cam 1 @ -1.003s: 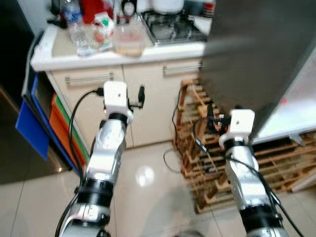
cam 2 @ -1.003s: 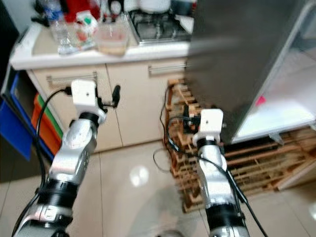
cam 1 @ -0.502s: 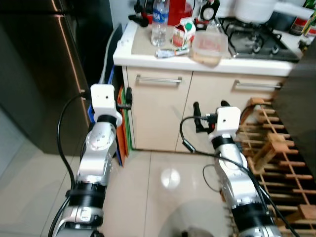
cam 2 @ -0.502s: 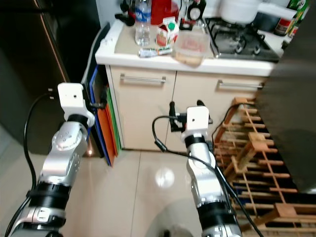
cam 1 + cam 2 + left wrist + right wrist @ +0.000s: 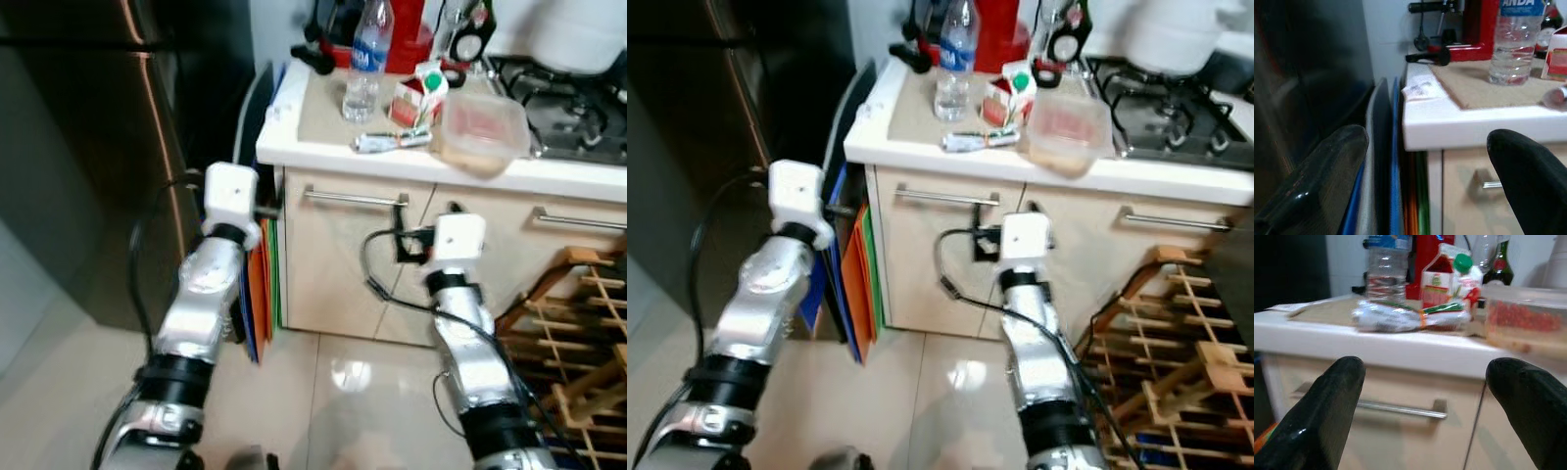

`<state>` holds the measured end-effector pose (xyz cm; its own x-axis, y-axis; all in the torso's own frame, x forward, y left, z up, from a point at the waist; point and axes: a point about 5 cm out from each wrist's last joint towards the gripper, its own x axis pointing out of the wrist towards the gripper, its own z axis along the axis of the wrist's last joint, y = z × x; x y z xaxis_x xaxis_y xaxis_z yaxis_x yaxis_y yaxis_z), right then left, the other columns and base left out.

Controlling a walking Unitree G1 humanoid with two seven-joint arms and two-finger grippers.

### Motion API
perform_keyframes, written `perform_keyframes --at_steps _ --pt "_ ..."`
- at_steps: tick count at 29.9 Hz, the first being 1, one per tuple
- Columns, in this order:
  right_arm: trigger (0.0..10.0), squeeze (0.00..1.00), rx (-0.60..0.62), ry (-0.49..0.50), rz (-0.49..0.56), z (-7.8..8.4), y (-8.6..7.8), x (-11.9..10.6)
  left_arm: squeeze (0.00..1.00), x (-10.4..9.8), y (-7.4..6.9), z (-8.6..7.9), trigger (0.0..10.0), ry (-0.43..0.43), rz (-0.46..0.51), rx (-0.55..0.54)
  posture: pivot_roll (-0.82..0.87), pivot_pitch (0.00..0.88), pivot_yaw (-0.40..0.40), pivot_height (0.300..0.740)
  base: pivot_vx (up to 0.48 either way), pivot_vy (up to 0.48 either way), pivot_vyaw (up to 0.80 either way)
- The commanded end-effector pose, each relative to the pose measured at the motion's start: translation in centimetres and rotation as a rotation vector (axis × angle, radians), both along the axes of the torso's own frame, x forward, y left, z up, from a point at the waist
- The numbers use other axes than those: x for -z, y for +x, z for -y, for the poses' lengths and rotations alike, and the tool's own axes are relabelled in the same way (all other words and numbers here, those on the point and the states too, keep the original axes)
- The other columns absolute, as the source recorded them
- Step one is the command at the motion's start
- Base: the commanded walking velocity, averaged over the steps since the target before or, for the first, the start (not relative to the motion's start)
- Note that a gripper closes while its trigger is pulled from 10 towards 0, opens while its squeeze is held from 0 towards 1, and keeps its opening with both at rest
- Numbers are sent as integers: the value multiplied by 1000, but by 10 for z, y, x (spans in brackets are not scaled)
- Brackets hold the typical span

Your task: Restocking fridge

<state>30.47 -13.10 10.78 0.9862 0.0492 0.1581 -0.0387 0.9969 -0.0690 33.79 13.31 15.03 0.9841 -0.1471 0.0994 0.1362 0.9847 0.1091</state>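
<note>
On the white countertop (image 5: 294, 147) stand a clear water bottle (image 5: 364, 54), a small red and white carton (image 5: 419, 90), a wrapped packet lying flat (image 5: 392, 142) and a clear plastic container with red contents (image 5: 480, 132). The dark fridge (image 5: 78, 147) rises at the left. My left gripper (image 5: 1425, 166) is open, held up by the counter's left corner near the fridge side. The right gripper (image 5: 1425, 396) is open too, level with the counter's front edge, facing the packet (image 5: 1405, 316) and carton (image 5: 1442, 276). Neither holds anything.
Coloured flat boards (image 5: 263, 284) are wedged between fridge and cabinet. Cabinet doors with bar handles (image 5: 353, 199) lie below the counter. A gas hob (image 5: 578, 83) and white pot (image 5: 588, 34) sit at the right. A wooden rack (image 5: 578, 333) stands on the tiled floor, lower right.
The camera has swung left: the grey door and most of the wooden rack have left the picture, and the counter and dark fridge have come closer. Both arms stay raised with fingers open.
</note>
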Motion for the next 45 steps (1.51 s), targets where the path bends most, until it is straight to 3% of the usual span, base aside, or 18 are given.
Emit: perform_keyframes --at_steps 1,10,16,23,27,30,33,34,38,44,45 --pt "10000 0 22 -16 0 11 -1 0 0 -10 4 12 10000 -4 30 57 -100 0 6 727 480 0 0" --pt "10000 0 -3 -22 -3 10 -7 4 0 -20 6 7 10000 -13 85 50 -99 0 6 727 462 0 0" --pt "10000 0 -9 -25 -8 11 -9 6 0 -21 2 14 10000 -43 105 89 -103 0 5 727 0 0 0" --pt "10000 0 -94 -63 37 -1 -15 -4 0 -29 8 14 10000 -35 109 96 -107 0 2 727 0 0 0" --pt "10000 0 -112 -59 64 -2 -20 -14 0 -50 23 18 10000 -25 96 140 -112 0 2 727 0 0 0" --pt "10000 0 -63 -34 148 6 -17 -41 0 -86 40 26 10000 -27 139 198 -131 0 16 727 0 0 0" --pt "10000 0 -9 -15 198 14 -15 -58 0 -107 47 34 10000 14 163 242 -141 0 21 727 0 0 0" --pt "10000 0 49 1 211 23 -15 -65 0 -123 54 39 10000 19 176 267 -156 0 33 727 0 0 0" --pt "10000 0 74 -8 184 30 -20 -59 0 -139 62 41 10000 10 181 282 -177 7 46 727 0 0 0" --pt "10000 0 84 -39 55 37 -48 -28 0 -164 75 41 10000 43 186 284 -222 39 70 727 0 0 0" --pt "10000 0 82 -50 0 37 -63 -15 0 -177 77 40 10000 52 201 273 -248 53 81 727 0 0 0"
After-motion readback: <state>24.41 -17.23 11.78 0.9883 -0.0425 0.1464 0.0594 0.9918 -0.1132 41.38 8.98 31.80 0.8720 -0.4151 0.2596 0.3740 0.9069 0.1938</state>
